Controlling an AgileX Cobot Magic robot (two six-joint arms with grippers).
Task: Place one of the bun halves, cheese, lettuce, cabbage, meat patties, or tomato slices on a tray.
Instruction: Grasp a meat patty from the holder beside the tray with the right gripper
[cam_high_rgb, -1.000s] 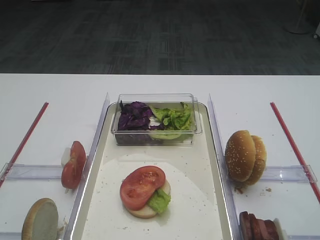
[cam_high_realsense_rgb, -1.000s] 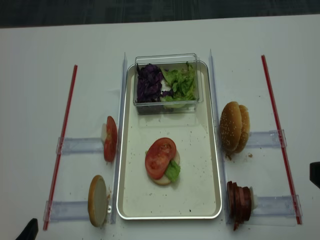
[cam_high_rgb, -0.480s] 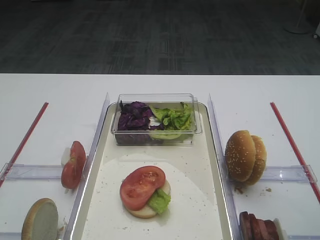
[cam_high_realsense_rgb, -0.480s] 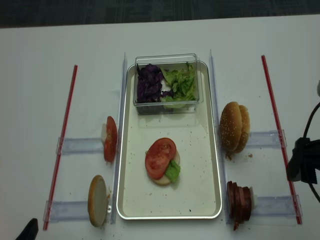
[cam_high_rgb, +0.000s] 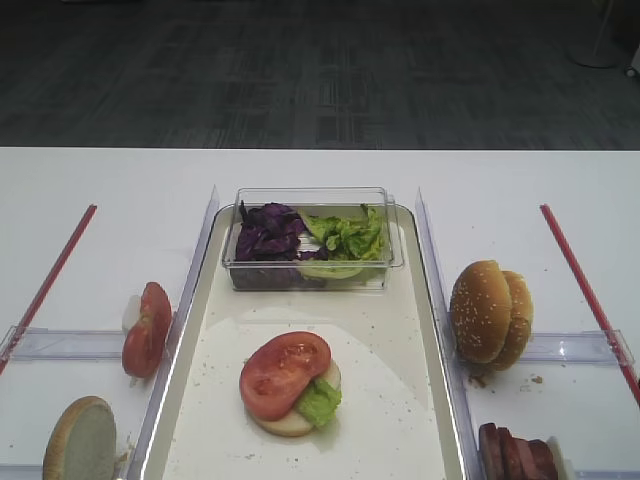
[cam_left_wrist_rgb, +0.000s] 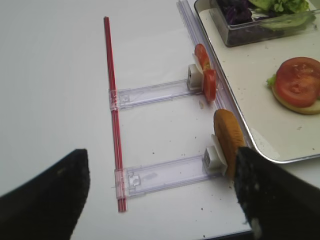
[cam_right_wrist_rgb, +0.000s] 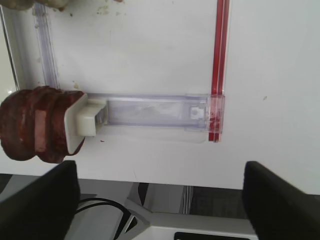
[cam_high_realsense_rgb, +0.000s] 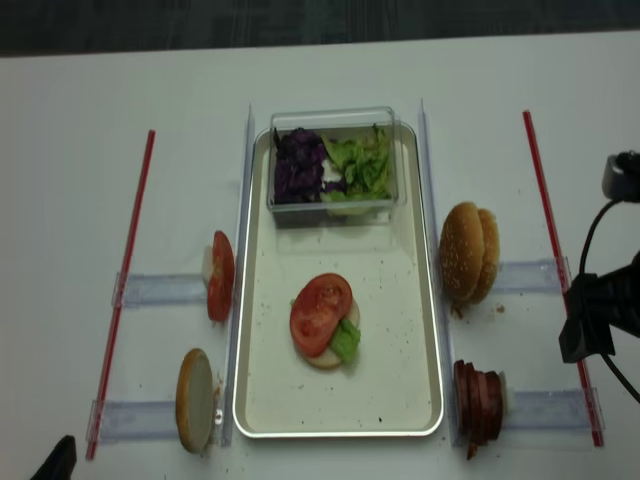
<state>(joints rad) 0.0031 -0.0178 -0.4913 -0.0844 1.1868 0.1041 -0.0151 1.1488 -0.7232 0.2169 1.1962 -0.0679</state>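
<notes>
On the white table (cam_high_rgb: 300, 170), before dark carpet (cam_high_rgb: 300, 70).

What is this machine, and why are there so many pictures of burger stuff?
It is a robot with two arms, each ending in a gripper like a pinching hand. Two cameras look down from above; two ride on the wrists. The right gripper is open and holds nothing; the dark shapes at the picture's bottom corners are its fingers. The left gripper is open and empty too. On the table, the tray carries a stack topped by a tomato slice, plus a clear box of leaves. Beside it wait bun halves and meat patties.
</notes>
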